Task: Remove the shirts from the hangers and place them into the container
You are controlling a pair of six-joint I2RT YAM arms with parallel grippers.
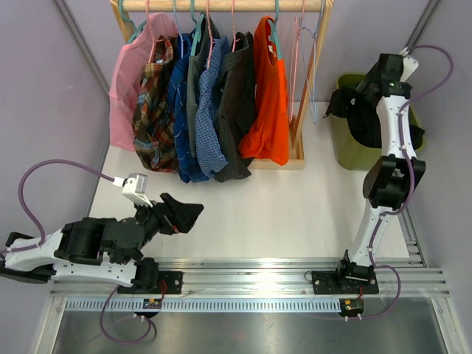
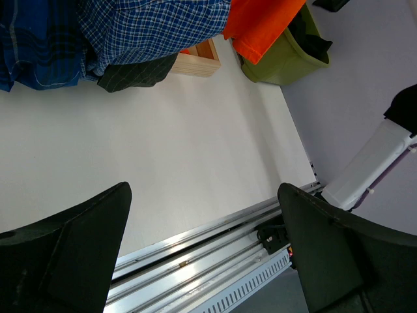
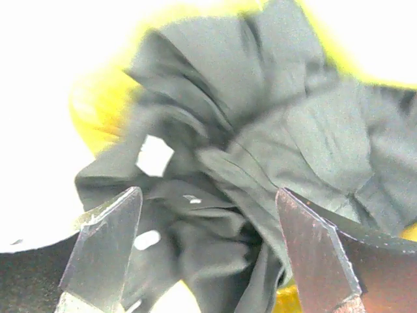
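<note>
From above, shirts (image 1: 199, 103) crowd the rail (image 1: 221, 5), with empty hangers (image 1: 306, 59) beside them. A black shirt (image 1: 361, 114) spills over the bin (image 1: 346, 151) under the right arm.

Left wrist: left gripper (image 2: 205, 195) spread wide above the tabletop (image 2: 195, 130).

Right wrist: right gripper (image 3: 207, 195) wide, black shirt crumpled beneath, ungripped.

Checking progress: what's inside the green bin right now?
A crumpled black shirt fills the bin and drapes over its rim. Anything beneath the shirt is hidden by the cloth.
</note>
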